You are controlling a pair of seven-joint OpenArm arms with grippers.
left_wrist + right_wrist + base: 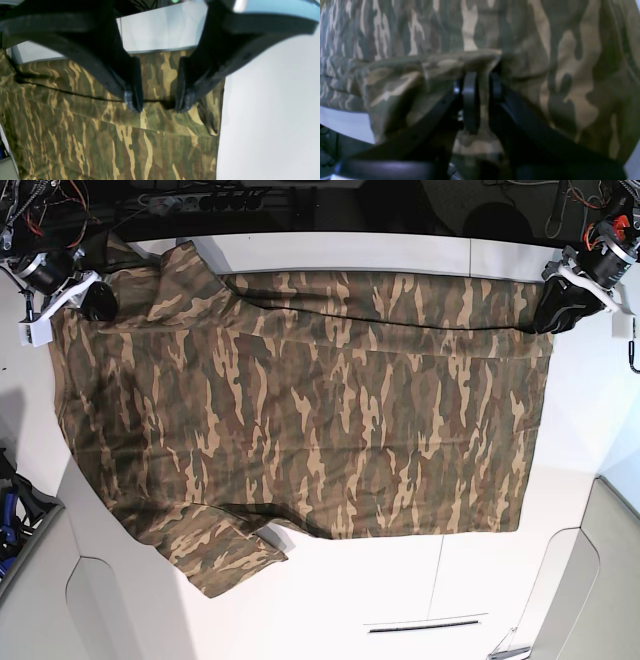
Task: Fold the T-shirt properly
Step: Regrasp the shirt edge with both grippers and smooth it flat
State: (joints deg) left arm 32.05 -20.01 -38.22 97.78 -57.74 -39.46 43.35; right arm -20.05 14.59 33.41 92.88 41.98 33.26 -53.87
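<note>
White bench [330, 580] is covered by the spread T-shirt [300, 410]. Its far edge lies under the left hand [158, 110], fingers apart; a raised fold is clamped by the right hand [480, 100]. Uneven lifting could skew the fold.

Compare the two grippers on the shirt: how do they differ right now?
The left gripper has its jaws apart, tips hovering over a folded edge of the T-shirt. The right gripper has its jaws nearly together, pinching a raised fold. Both sit at the shirt's far edge, at opposite corners.
</note>
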